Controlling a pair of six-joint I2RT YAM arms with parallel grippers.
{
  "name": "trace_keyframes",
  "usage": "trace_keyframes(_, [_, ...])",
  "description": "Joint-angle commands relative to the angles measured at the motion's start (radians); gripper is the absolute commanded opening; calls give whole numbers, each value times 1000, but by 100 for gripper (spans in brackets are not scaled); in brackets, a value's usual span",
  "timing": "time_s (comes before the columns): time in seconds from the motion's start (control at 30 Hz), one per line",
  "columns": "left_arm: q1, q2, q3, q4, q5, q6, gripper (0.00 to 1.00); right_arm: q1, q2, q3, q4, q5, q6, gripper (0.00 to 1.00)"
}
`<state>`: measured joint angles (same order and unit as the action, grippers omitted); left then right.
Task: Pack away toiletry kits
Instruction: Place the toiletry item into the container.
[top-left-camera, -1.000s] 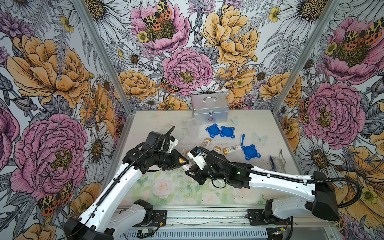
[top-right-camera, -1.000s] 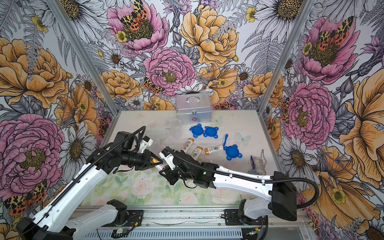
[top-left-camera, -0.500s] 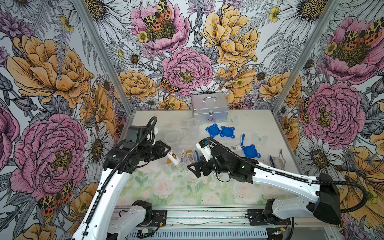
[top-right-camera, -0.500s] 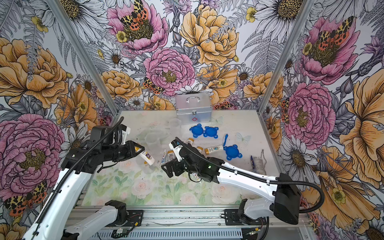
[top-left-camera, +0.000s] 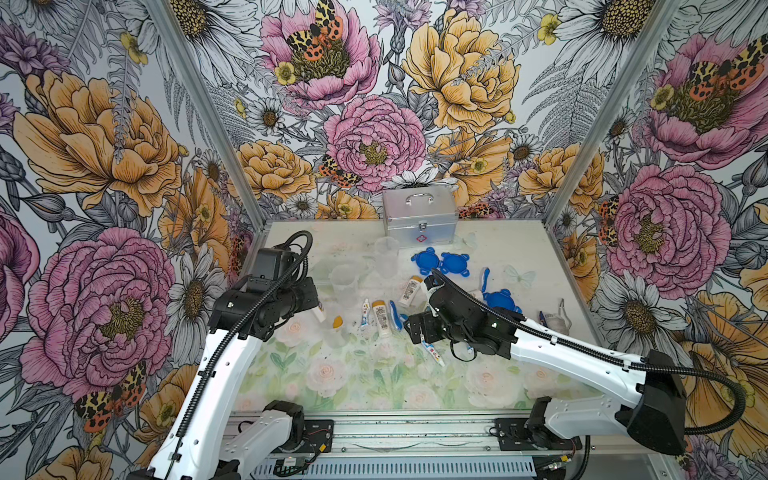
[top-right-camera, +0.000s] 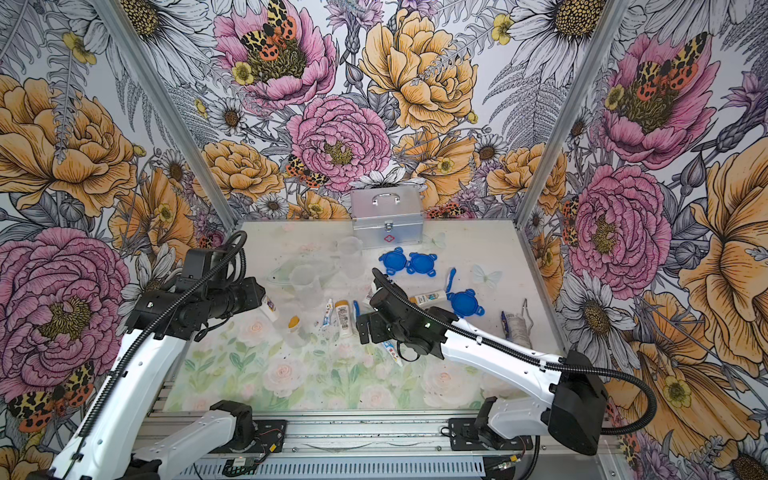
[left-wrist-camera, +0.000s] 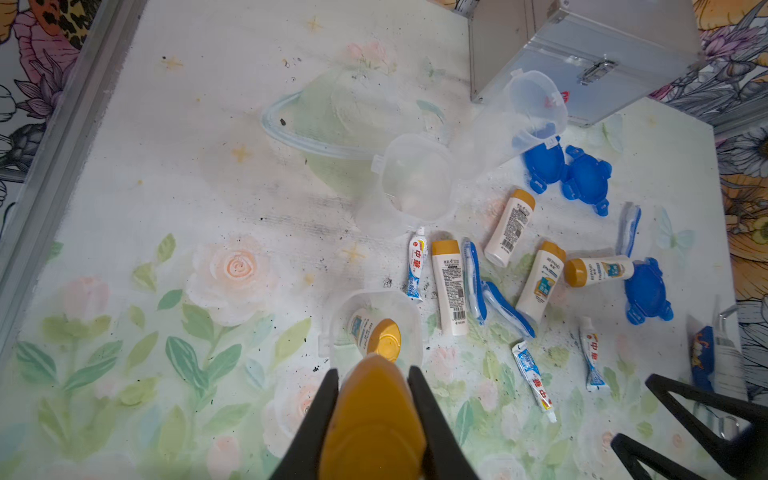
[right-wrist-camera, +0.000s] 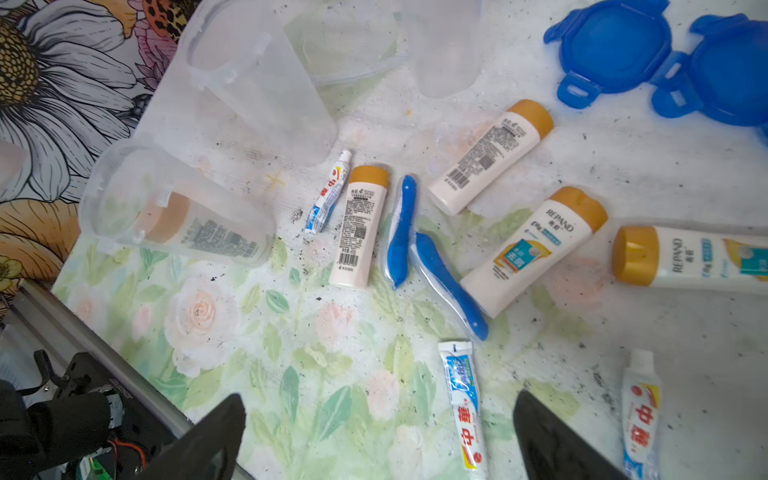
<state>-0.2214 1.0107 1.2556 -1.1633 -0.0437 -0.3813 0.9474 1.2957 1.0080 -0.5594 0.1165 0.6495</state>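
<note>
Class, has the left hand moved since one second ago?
Yes. The left hand, shut on a bottle, has drawn leftward in both top views, away from the silver case.

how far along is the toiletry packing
Done: one bottle sits in a clear cup. In hand: the left gripper is shut on a second bottle close to that cup; the right gripper hangs open over a tube. Left: four loose bottles, other tubes, three toothbrushes, two empty cups, and three blue lids, all off.
</note>
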Motion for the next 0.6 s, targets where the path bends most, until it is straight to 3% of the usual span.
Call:
trace_keyframes(0.0, [-23,17,-32,75,-68,25,0,-5,11,20,-28,37,22,99])
trace_keyframes(0.57, [-121,71,-167,191,-159,35,0,-47,-4,-40,-34,47,55,99])
